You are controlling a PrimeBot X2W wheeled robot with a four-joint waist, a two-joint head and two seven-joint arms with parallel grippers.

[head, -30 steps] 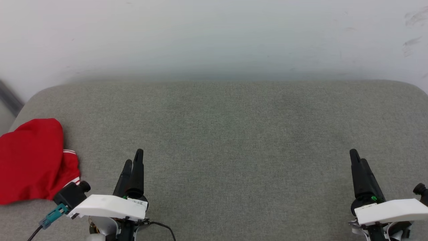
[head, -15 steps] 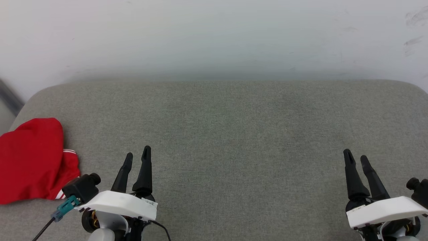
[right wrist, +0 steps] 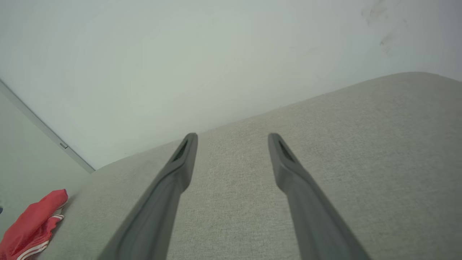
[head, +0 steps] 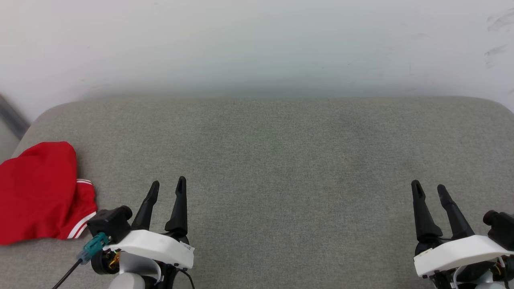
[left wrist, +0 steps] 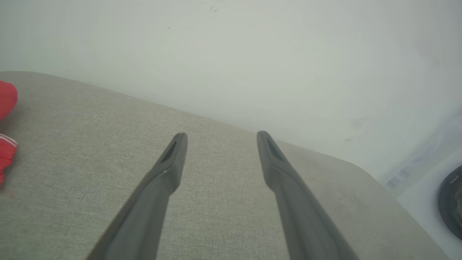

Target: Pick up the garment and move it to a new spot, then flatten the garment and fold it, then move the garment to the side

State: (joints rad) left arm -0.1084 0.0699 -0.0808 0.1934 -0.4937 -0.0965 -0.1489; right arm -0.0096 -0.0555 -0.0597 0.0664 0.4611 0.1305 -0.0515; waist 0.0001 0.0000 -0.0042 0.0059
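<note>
The garment (head: 38, 192) is a red bundle with white striped trim, lying at the far left edge of the grey cushioned surface (head: 281, 160). It shows too at the left edge of the left wrist view (left wrist: 5, 126) and low left in the right wrist view (right wrist: 34, 225). My left gripper (head: 167, 185) stands open at the lower left, to the right of the garment and apart from it, with nothing between its fingers (left wrist: 173, 159). My right gripper (head: 429, 187) stands open at the lower right, far from the garment, holding nothing.
A pale wall (head: 257, 44) rises behind the grey surface. The surface has rounded corners at back left and back right. A dark round object (left wrist: 451, 202) sits beyond the surface's right end in the left wrist view.
Both grippers have turned about their wrists, so their two fingers now show side by side and spread. The left gripper has shifted a little right. The garment has not moved.
</note>
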